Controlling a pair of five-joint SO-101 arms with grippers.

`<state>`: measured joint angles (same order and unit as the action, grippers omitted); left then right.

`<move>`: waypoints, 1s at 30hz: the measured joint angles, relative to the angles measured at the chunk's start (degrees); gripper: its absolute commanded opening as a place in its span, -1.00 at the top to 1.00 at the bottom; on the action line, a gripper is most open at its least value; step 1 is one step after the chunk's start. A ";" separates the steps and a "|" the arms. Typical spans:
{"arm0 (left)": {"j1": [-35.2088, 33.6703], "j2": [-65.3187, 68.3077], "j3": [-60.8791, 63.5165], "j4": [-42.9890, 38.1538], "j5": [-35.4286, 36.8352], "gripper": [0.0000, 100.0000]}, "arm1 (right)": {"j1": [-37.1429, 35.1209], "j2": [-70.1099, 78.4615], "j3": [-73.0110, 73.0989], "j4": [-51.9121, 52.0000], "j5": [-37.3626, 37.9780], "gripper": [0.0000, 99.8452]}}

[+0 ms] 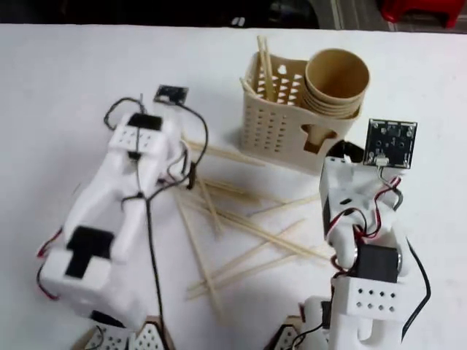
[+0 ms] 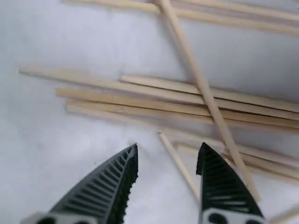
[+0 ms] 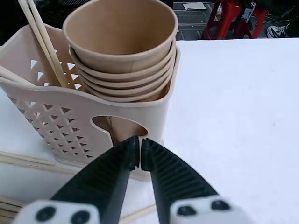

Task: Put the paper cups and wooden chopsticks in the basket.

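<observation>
A cream perforated basket (image 1: 273, 127) (image 3: 60, 119) stands at the table's back centre. A stack of brown paper cups (image 1: 336, 80) (image 3: 122, 51) sits in it, with wooden chopsticks (image 1: 264, 67) (image 3: 39, 39) leaning in its other end. Several loose chopsticks (image 1: 241, 226) (image 2: 163, 95) lie scattered on the white table between the arms. My left gripper (image 2: 167, 161) hovers open just above these, one chopstick end between its fingertips. My right gripper (image 3: 140, 149) is shut and empty, close in front of the basket's handle cutout.
The left arm's white body (image 1: 117, 211) covers the table's left side and the right arm (image 1: 365, 240) the right front. Black cables (image 1: 193, 157) hang over the chopstick pile. Red stools (image 3: 233, 18) stand beyond the table's far edge.
</observation>
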<state>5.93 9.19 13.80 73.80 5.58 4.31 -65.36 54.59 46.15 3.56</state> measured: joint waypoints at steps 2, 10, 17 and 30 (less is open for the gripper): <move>0.00 2.90 -2.90 2.20 -0.26 0.58 | 0.00 0.00 0.00 0.00 0.00 0.96; -7.30 5.01 -14.51 5.01 -29.80 0.57 | 0.00 0.00 0.00 0.00 0.00 0.96; -11.96 5.01 -17.76 5.10 -64.88 0.53 | 0.00 0.00 0.00 0.00 0.00 0.96; -9.05 16.35 -17.67 0.88 -78.68 0.52 | 0.00 -0.09 0.35 0.00 0.00 0.96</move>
<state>-3.12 25.54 -3.87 74.68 -73.10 4.31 -65.45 54.95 46.15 3.56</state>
